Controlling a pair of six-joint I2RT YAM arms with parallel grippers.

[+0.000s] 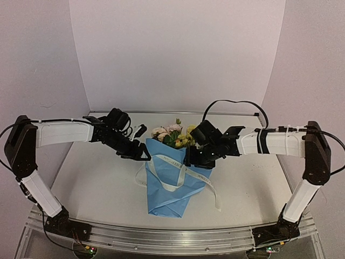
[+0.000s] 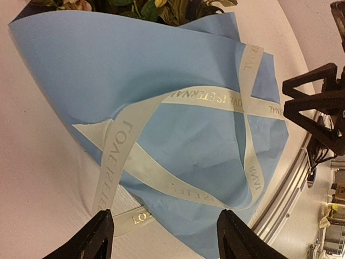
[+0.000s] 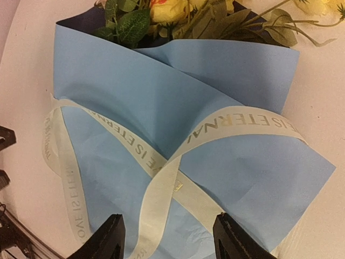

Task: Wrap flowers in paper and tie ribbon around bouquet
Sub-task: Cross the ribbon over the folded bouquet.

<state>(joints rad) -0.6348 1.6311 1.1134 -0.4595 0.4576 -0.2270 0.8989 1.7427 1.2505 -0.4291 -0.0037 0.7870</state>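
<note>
Left gripper [image 2: 167, 242]: released, jaws spread wide with nothing between them. It hangs at the bouquet's left edge, over the ribbon where it runs off the paper.
Right gripper [image 3: 170, 240]: released too, jaws wide apart. It hangs over the bouquet's right side, with a ribbon strand lying loose on the paper below the gap. Whether any fingertip touches the paper, I cannot tell.
Table [image 1: 91, 178]: pale top, with the 2 arms reaching in from either side.
Bouquet [image 1: 168, 198]: lies flat at the table's middle, between the 2 grippers. Its wide rim points to the far wall and its narrow folded end to the arm bases.
Paper [image 2: 135, 65]: bright blue, wrapped into a cone with 1 flap overlapping the other. The darker inside shows at the rim.
Ribbon [image 2: 215, 101]: cream with gold lettering, slack across the cone's front. Two strands cross over the paper, a loop spills onto the table at the left, and a tail trails off to the right.
Flowers [image 1: 173, 129]: pink and yellow blossoms with green leaves, poking out past the rim on the far side.
</note>
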